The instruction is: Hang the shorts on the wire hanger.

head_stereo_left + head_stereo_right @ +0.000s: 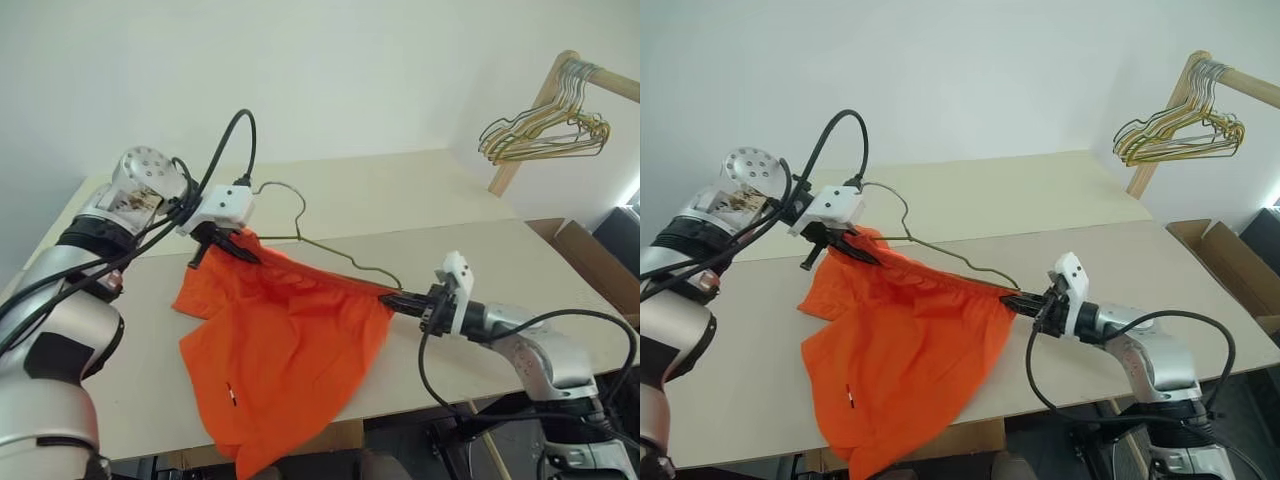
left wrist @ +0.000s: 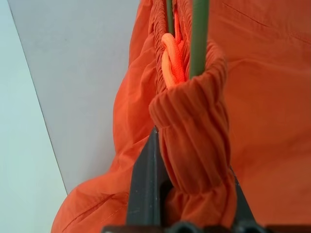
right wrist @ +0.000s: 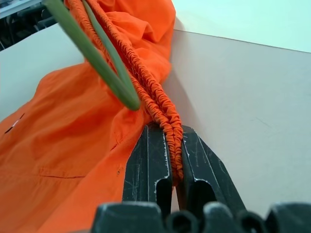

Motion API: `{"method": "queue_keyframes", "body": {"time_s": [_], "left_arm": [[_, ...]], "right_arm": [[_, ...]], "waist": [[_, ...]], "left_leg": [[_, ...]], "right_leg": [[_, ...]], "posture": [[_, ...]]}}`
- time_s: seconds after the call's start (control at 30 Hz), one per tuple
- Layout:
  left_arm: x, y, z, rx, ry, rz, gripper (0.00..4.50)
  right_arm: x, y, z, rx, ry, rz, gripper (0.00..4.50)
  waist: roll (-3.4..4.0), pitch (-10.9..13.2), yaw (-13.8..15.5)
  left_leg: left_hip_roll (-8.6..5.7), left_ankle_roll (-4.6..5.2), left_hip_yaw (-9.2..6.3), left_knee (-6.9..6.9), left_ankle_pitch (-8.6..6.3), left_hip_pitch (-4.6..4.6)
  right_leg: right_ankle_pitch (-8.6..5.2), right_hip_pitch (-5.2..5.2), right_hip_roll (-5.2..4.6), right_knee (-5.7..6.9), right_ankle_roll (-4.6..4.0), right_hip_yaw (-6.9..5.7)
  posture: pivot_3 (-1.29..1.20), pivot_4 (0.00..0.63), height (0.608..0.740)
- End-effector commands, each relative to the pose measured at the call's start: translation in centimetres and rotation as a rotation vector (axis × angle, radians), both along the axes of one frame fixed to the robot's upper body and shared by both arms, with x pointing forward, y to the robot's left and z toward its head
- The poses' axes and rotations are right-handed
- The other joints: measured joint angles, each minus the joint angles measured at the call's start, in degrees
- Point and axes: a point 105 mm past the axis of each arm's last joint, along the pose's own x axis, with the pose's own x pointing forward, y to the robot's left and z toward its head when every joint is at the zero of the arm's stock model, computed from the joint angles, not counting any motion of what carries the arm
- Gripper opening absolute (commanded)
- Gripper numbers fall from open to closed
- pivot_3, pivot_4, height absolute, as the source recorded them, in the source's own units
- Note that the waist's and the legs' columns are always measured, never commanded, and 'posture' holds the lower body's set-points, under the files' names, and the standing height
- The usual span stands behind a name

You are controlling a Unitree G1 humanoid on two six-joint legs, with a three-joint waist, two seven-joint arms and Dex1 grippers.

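Two ends of the shorts' [image 1: 280, 350] gathered waistband pinched and pulled taut, one by each gripper, above the beige table [image 1: 500, 270]. Remaining cloth draped from that stretched line down onto the table and over its near edge. Judged about midway: wire hanger [image 1: 330, 250] seemingly threaded along the waistband, with its thin olive wire running beside the elastic in both wrist views and its hook rising near the left gripper [image 1: 235, 245]. Cannot tell from these pictures whether the wire sits fully inside the waistband or merely alongside. Still left, by that judgement: seating the band squarely on the hanger's shoulders, letting go, leaving the shorts hanging free.

Left gripper clamped on bunched waistband fabric at the far end. Right gripper [image 1: 400, 299] closed narrowly on the elastic at the near end, with the hanger's bent corner just beside its fingers [image 3: 150, 165]. Bunch of spare hangers [image 1: 545, 135] well apart, on a wooden rail at the far right.
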Motion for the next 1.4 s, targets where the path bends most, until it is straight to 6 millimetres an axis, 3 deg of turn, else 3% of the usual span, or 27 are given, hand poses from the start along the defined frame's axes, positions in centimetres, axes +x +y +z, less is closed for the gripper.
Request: {"method": "queue_keyframes", "body": {"time_s": [0.03, 0.33, 0.7, 1.07, 1.33, 1.4], "left_arm": [[0.1, 3.2, 0.0, 0.06, -0.005, 0.102, 0.0], [0.3, 4.9, -0.7, 0.059, 0.023, 0.189, 0.0], [-0.8, 7.2, -3.6, 0.262, 0.012, 0.109, 0.0], [-0.5, 6.5, -4.7, 0.304, 0.005, 0.076, 0.0], [0.3, 3.7, -4.5, 0.21, -0.007, 0.045, 0.0], [0.6, 3.0, -4.3, 0.179, -0.009, 0.048, 0.0]], "right_arm": [[0.5, -2.7, 1.3, -0.032, -0.04, -0.067, 0.03], [-0.2, -3.7, 1.5, -0.064, -0.038, -0.053, 0.03], [0.3, -4.6, 3.1, -0.097, -0.087, -0.046, 0.03], [-1.1, -2.7, 4.4, -0.156, -0.156, 0.093, 0.03], [-1.0, 0.2, 7.0, -0.146, -0.245, 0.163, 0.03], [-1.3, 0.6, 7.2, -0.155, -0.251, 0.188, 0.66]], "waist": [[0.0, 0.0, 0.0], [-0.01, 0.0, 0.0], [-0.01, 0.0, 0.0], [-0.01, 0.0, -0.1], [-0.01, 0.0, -0.7], [-0.01, 0.0, -0.6]], "left_leg": [[0.01, 0.0, 0.0, 0.0, 0.0, 0.0], [0.0, 0.0, 0.0, 0.02, 0.0, -0.02], [-0.01, 0.0, 0.01, 0.03, 0.0, -0.02], [-0.01, 0.0, 0.01, 0.06, 0.0, -0.03], [0.01, 0.01, 0.01, 0.05, 0.0, -0.03], [0.01, 0.01, 0.01, 0.05, 0.0, -0.04]], "right_leg": [[0.0, 0.0, 0.01, 0.0, 0.0, 0.0], [0.0, 0.0, 0.01, 0.0, 0.0, -0.01], [0.0, 0.0, -0.02, -0.02, 0.0, 0.0], [0.0, 0.01, -0.02, -0.02, 0.01, -0.01], [0.0, 0.0, -0.01, -0.02, 0.01, -0.01], [0.0, 0.0, -0.01, -0.02, 0.0, -0.02]], "posture": [[-0.11, 0.0, 0.74], [-0.11, 0.0, 0.74], [-0.12, 0.0, 0.74], [-0.14, 0.0, 0.74], [-0.15, 0.0, 0.74], [-0.16, 0.0, 0.74]]}}
